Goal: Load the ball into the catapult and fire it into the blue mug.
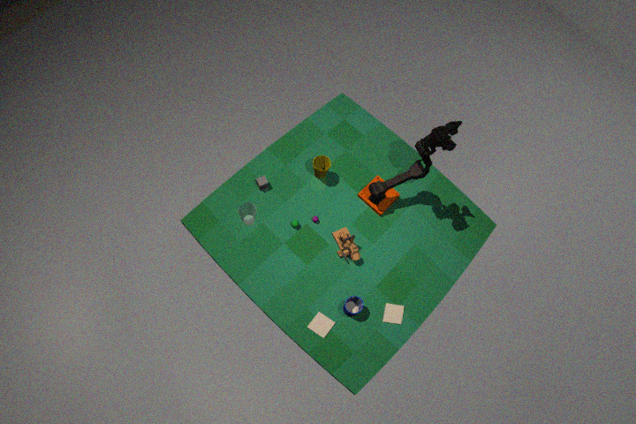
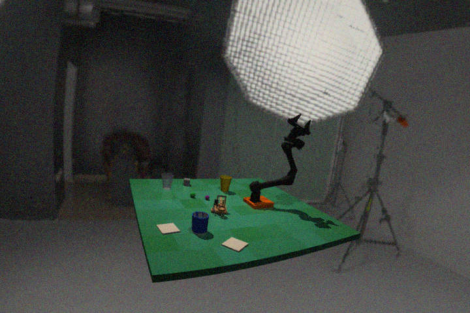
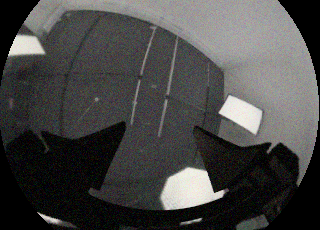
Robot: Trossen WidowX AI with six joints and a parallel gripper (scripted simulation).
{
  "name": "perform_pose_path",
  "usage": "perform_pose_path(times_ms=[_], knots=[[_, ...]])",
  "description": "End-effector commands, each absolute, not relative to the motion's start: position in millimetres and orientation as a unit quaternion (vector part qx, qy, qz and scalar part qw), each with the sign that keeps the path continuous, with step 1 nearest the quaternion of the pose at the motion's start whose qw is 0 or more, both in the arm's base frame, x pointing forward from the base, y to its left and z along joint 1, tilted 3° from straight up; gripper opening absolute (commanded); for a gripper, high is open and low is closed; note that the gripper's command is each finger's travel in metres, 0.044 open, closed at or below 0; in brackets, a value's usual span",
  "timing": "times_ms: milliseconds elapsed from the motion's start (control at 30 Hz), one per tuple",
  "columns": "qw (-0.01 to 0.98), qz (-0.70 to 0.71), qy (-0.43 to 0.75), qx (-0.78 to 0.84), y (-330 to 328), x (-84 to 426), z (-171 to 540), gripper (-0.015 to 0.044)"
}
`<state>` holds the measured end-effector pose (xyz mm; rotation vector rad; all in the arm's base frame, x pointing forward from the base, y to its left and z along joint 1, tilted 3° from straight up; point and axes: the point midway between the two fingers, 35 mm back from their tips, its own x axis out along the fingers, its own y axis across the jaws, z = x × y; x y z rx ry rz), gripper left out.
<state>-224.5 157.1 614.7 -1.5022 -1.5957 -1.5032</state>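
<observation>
A small wooden catapult stands near the middle of the green table top. The blue mug stands upright, apart from the catapult. Two small balls, a purple ball and a green ball, lie on the table on the side of the catapult away from the mug. The catapult's fine parts are too small to make out. My gripper is open and empty, raised high and pointing upward, far from the balls, catapult and mug.
A yellow cup, a clear cup and a grey cube stand beyond the balls. Two flat pale squares, one square and another square, lie either side of the mug.
</observation>
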Motion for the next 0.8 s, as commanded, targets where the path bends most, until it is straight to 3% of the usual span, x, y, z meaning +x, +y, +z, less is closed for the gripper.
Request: perform_pose_path(times_ms=[0, 767], knots=[[0.301, -0.519, -0.583, -0.548, 138.2, -199.3, 630.1, 0.0440], [0.624, -0.337, -0.541, -0.453, 46.4, -51.3, 668.9, 0.0440]])
